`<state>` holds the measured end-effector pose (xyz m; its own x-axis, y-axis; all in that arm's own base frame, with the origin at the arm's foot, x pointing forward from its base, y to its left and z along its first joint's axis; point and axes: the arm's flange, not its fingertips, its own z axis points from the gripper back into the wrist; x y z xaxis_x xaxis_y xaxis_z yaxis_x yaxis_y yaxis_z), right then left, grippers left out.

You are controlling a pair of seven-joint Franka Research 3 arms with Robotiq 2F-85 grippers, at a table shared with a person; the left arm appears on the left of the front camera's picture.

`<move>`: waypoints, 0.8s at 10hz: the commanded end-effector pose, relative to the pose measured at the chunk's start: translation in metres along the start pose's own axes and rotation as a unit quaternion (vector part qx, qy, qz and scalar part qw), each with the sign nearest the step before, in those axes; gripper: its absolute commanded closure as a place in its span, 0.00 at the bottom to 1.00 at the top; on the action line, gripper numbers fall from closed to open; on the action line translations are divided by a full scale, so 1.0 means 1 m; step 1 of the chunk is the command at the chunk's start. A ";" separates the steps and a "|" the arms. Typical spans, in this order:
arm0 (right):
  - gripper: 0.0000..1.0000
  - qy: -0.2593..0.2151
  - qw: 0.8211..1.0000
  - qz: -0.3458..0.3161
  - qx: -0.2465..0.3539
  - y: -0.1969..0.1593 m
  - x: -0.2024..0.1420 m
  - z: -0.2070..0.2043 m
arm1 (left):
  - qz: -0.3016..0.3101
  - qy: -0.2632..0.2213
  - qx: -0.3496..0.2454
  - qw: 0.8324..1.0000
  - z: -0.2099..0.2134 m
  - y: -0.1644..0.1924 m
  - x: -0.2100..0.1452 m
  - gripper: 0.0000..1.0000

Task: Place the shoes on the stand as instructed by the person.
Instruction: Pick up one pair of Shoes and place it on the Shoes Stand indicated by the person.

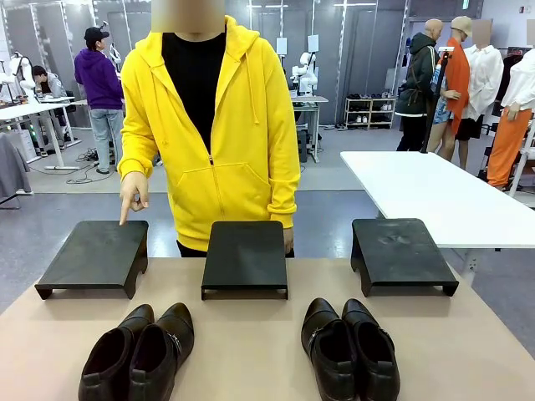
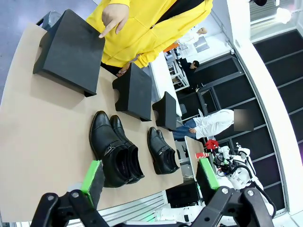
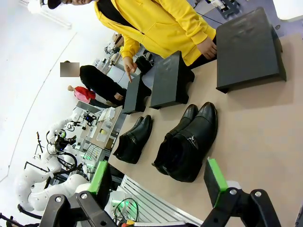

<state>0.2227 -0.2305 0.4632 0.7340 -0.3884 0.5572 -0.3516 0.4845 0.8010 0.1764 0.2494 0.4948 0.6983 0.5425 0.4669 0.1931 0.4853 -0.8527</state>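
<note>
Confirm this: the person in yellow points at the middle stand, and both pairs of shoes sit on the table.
Wrong stand. The front view shows the person's hand pointing at the left stand, not the middle stand. The left pair and right pair of shoes do sit on the table.

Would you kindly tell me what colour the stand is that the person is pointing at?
Matte black. The stand shows best in the front view.
</note>
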 end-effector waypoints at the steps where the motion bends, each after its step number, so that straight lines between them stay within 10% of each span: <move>1: 0.00 0.001 1.000 0.004 0.003 0.000 0.004 0.000 | 0.000 0.000 0.000 1.000 0.000 0.000 0.000 0.00; 5: 0.00 0.001 1.000 0.004 0.003 0.000 0.004 0.000 | -0.126 0.174 0.074 0.974 -0.081 -0.142 0.052 0.00; 8: 0.00 0.001 1.000 0.004 0.003 0.000 0.004 0.000 | -0.203 0.299 0.207 0.909 -0.179 -0.225 0.026 0.00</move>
<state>0.2232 -0.2309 0.4642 0.7341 -0.3866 0.5582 -0.3522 0.4861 0.7998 0.2647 0.0444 0.6565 0.8825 -0.0602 0.4665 0.3250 0.7950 -0.5122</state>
